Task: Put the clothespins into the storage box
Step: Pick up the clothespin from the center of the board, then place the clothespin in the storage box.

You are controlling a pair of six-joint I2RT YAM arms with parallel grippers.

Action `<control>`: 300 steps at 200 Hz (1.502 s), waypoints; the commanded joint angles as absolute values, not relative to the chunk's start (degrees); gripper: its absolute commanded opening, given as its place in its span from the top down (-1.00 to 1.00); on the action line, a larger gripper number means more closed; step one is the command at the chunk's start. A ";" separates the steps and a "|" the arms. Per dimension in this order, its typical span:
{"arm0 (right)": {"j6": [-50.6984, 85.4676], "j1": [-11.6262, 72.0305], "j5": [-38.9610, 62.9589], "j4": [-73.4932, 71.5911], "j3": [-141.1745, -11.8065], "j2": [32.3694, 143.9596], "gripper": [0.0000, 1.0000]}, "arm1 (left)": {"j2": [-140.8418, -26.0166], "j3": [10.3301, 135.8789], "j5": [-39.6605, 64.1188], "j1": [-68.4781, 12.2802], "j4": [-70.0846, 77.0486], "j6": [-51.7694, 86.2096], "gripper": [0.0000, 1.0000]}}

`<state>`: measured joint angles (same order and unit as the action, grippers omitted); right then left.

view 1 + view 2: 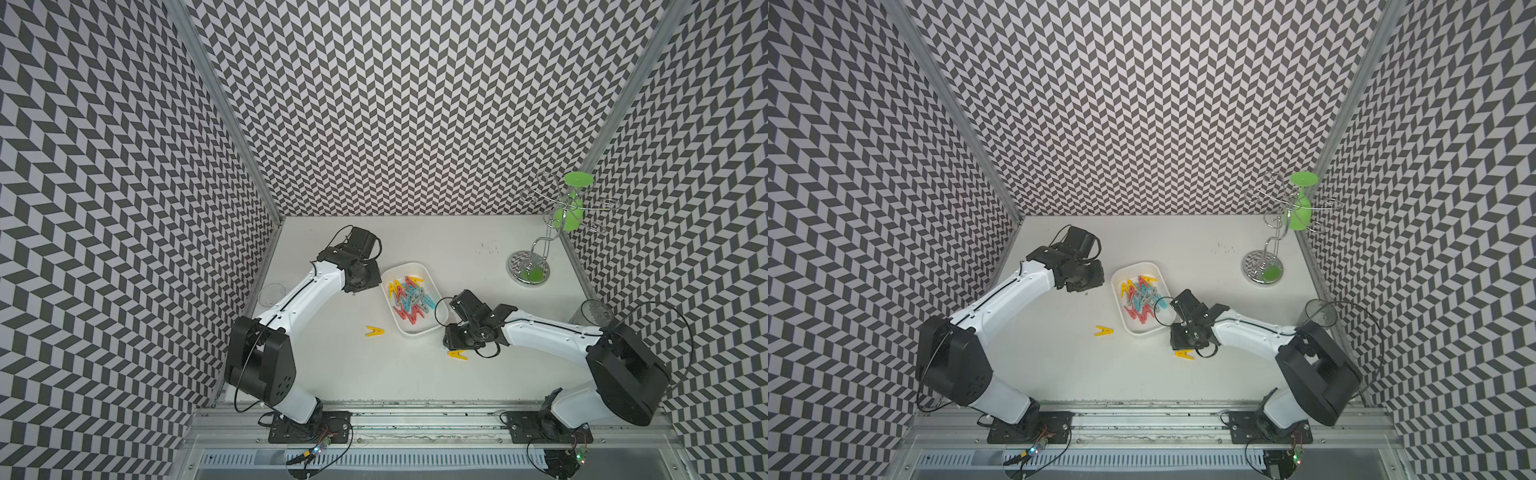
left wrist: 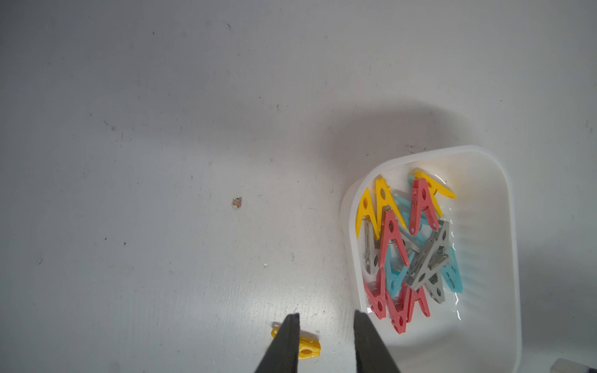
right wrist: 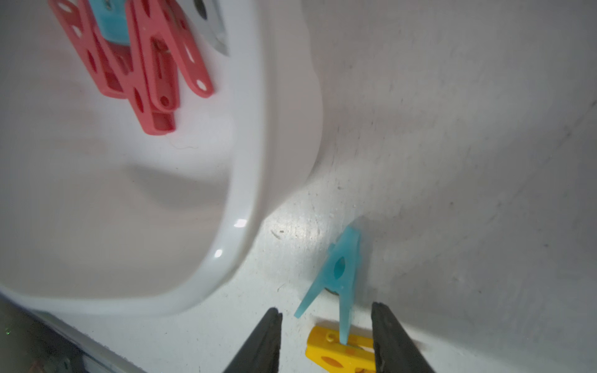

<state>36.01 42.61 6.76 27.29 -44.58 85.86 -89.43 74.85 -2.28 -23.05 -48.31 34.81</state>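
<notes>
While the right hand (image 3: 325, 308) hangs low over the desk (image 3: 452, 161) with its fingers partly apart and nothing gripped, two loose pegs lie in the gap beneath it. Closest in, a yellow peg (image 3: 336, 350) lies crosswise from finger to finger, one end hidden behind a finger. A blue peg (image 3: 339, 271) has its long axis running outward from the hand, and one of its legs rests across the yellow one. That overlap looks like the crux of the next grasp: closing as it stands would probably catch both pegs or flick one away. Just past the blue peg, near but apart, curves a rounded corner of the box (image 3: 245, 193), which already holds a heap of mixed pegs (image 1: 409, 297). On the box's other side, a second yellow peg (image 1: 375, 331) lies flat on the desk, its long axis roughly across the robot's front. It is nearer the left hand (image 2: 327, 313), which is partly open, empty and raised beside the box's far corner, so that peg lies back toward the robot from it.
</notes>
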 commanded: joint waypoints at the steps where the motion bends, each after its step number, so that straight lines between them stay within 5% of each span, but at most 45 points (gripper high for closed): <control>1: 38.23 43.09 3.46 24.47 -45.60 87.26 0.07 | -87.55 73.59 -2.13 -22.15 -47.12 33.37 0.34; 146: 40.78 44.15 -4.85 28.15 -46.84 89.20 0.58 | -86.55 72.16 -0.64 -19.96 -45.94 32.43 0.34; 236: 32.96 32.38 -9.82 34.40 -53.34 81.25 0.63 | -87.45 73.80 -0.88 -19.89 -46.58 32.62 0.35; 300: 32.45 38.64 -3.24 29.95 -67.97 87.09 0.63 | -89.95 73.74 -0.97 -19.94 -46.27 32.44 0.35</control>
